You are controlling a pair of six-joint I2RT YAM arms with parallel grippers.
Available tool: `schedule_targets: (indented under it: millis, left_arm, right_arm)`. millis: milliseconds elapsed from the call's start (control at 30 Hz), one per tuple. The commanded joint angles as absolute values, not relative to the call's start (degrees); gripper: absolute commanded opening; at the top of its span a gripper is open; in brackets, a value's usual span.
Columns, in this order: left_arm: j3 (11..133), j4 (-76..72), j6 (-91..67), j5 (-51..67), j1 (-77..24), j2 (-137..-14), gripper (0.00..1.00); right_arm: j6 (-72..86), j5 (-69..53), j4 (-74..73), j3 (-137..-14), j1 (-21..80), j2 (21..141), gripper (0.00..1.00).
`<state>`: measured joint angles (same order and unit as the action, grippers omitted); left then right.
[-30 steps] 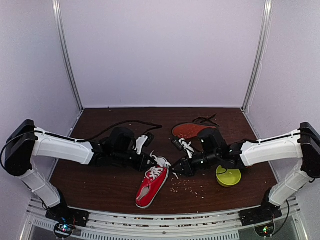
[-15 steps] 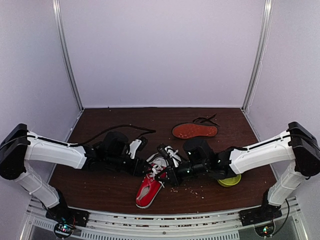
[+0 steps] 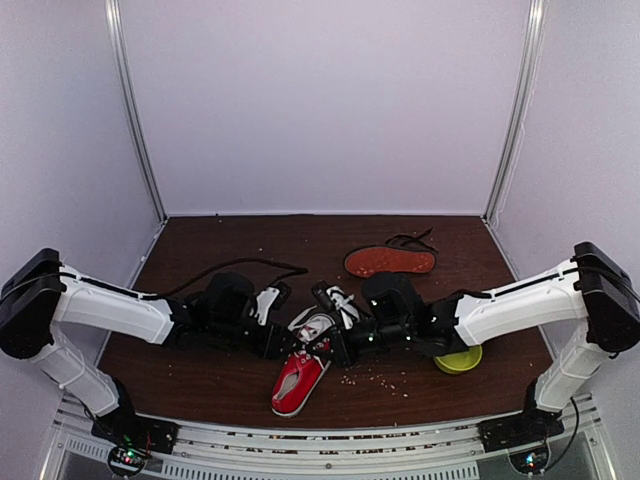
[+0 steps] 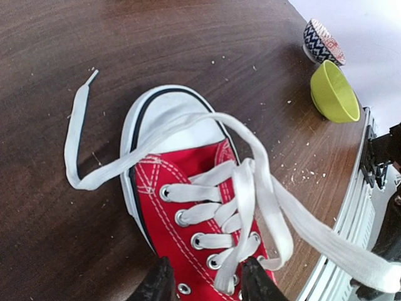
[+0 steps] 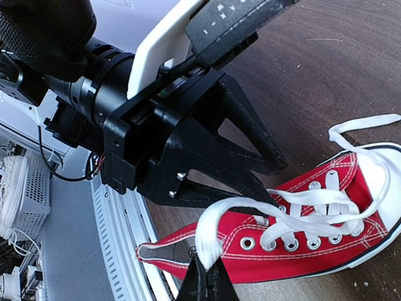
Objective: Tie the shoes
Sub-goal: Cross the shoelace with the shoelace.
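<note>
The first crossing on the red sneaker [image 3: 298, 378], lying near the worktop's [image 3: 215, 388] front edge between the arms, looks in hand: the right pincer [image 5: 207, 282] pinches one white lace [image 5: 216, 227] pulled outward, while the left pincer [image 4: 205, 285] stands half-spread astride the eyelets and, I reckon, must next close on a strand.

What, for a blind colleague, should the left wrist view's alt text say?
A red sneaker with loose white laces lies on a wooden table, its lacing between the left gripper's open jaws. A green bowl sits beyond.
</note>
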<state>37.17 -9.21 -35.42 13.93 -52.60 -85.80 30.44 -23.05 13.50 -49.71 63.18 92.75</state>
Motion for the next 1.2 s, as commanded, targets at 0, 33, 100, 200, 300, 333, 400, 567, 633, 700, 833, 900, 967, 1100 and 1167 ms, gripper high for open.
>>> schedule_targets:
  millis: [0,33,100,200,300,333,400,567,633,700,833,900,967,1100,1167]
  left_arm:
    - [38.02,-12.24,-35.89,14.06,-52.73,-87.81,0.36]
    - [38.35,-12.46,-35.86,14.18,-52.73,-88.33,0.34]
    - [38.86,-12.87,-36.14,14.09,-52.73,-88.94,0.26]
    - [38.87,-13.16,-36.72,12.09,-52.73,-88.51,0.11]
    - [37.61,-13.81,-37.48,9.90,-52.73,-86.46,0.04]
    - [37.23,-13.99,-37.64,9.49,-52.73,-85.87,0.03]
    - [36.38,-14.75,-38.15,9.40,-52.73,-84.87,0.02]
    - [33.82,-18.28,-39.10,10.81,-52.73,-83.59,0.01]
    - [33.15,-18.91,-39.40,11.21,-52.73,-83.35,0.00]
    - [32.61,-19.58,-39.46,11.39,-52.73,-83.07,0.00]
    - [31.22,-21.49,-39.65,11.72,-52.78,-82.17,0.00]
    - [30.88,-22.46,-39.54,12.14,-52.82,-81.93,0.00]
    - [30.69,-23.39,-39.39,12.70,-52.90,-81.75,0.00]
    - [30.88,-24.65,-38.51,13.97,-53.28,-81.93,0.00]
    - [30.94,-25.84,-38.33,15.03,-53.64,-82.34,0.00]
  right_arm:
    - [31.24,-20.26,12.44,-53.13,63.95,94.93,0.00]
    - [31.39,-19.70,11.97,-53.77,63.98,95.54,0.00]
    - [31.98,-18.47,11.38,-54.68,64.09,96.43,0.00]
    - [32.91,-16.41,10.02,-55.64,64.07,97.52,0.00]
    - [33.80,-14.67,8.47,-56.98,64.08,98.81,0.00]
    - [34.02,-14.41,8.03,-57.47,64.09,99.33,0.00]
    - [34.42,-14.42,7.29,-58.38,64.12,100.43,0.00]
    - [34.69,-14.38,5.47,-60.88,64.34,102.52,0.00]
    - [35.13,-13.17,3.49,-61.93,64.42,103.22,0.00]
    - [35.68,-11.81,1.58,-62.84,64.47,103.85,0.00]
    - [36.61,-10.16,-1.53,-64.73,64.43,105.66,0.00]
    - [36.74,-9.75,-3.14,-65.51,64.42,106.47,0.00]
    - [36.81,-9.45,-3.87,-65.86,64.42,107.01,0.00]
    - [36.80,-9.23,-4.60,-66.55,64.42,107.84,0.00]
    - [36.68,-9.40,-4.94,-67.06,64.42,108.50,0.00]
